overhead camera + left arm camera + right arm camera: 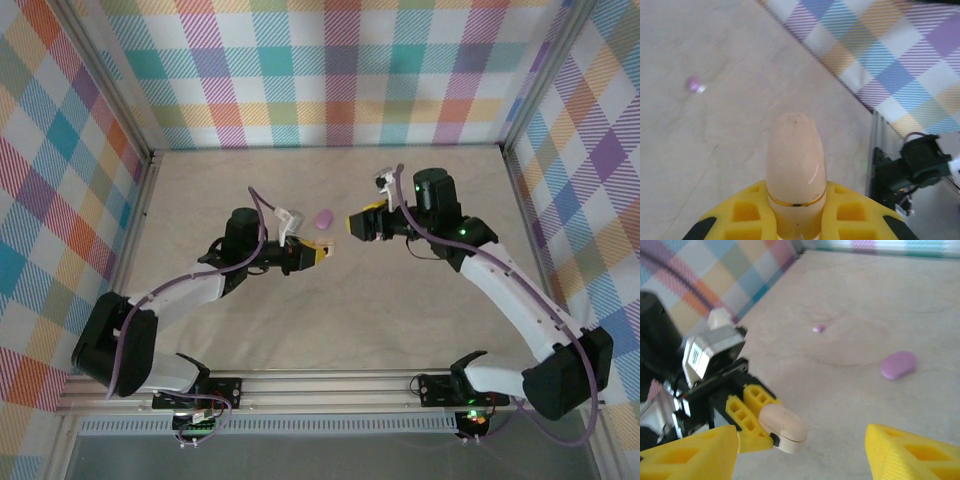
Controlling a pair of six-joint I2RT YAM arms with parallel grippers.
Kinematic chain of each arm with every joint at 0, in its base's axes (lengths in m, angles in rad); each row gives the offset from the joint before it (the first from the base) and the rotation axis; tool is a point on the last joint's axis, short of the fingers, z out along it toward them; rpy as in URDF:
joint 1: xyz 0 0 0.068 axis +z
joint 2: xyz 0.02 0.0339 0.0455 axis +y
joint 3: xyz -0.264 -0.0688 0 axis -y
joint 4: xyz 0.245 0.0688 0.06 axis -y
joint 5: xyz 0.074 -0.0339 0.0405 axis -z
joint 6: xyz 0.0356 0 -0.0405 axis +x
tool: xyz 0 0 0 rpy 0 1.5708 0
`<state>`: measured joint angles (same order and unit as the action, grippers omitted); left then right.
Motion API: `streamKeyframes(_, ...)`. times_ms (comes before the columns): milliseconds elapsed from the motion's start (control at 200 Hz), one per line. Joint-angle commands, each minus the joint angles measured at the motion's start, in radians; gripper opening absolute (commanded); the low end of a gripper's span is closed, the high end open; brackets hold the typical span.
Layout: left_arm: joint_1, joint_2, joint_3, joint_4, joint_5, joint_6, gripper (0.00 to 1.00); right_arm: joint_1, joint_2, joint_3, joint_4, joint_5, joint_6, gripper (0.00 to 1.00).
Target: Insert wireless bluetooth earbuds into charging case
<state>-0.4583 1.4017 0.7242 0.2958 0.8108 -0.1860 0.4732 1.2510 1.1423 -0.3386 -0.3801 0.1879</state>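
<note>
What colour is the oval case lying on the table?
The smooth oval case is light purple, clearest in the right wrist view.

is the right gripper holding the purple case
No, the purple case lies on the table, apart from the open right gripper.

- On the table [420, 300], the loose case [323, 218] lies at 12 o'clock from the left gripper [322, 252] and at 9 o'clock from the right gripper [352, 225].
- The second case [794, 160] sits between the left gripper's fingers.
- In the right wrist view, one earbud [818, 329] lies at 10 o'clock from the loose case, well apart.
</note>
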Motion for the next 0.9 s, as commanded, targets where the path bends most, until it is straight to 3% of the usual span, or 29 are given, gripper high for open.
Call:
streamKeyframes(0,0.045,0.062,0.019,-0.097,-0.061,-0.004,0.0,-0.028,0.102,0.021,-0.016,0.088,0.104,0.67)
streamKeyframes(170,0.117,0.236,0.154,-0.377,-0.112,0.0,0.0,-0.038,0.249,0.054,0.005,0.093,0.131,0.63)
streamKeyframes(375,0.151,0.372,0.257,-0.615,-0.299,0.028,0.0,-0.038,0.47,0.212,-0.063,0.092,0.094,0.61)
streamKeyframes(550,0.158,0.427,0.312,-0.7,-0.413,0.036,0.04,-0.037,0.599,0.323,-0.09,0.066,0.096,0.6)
streamKeyframes(745,0.159,0.456,0.337,-0.725,-0.496,0.034,0.24,-0.038,0.674,0.393,-0.104,0.07,0.098,0.6)
streamKeyframes(895,0.159,0.443,0.351,-0.736,-0.543,0.049,0.62,-0.038,0.737,0.461,-0.129,0.07,0.094,0.6)
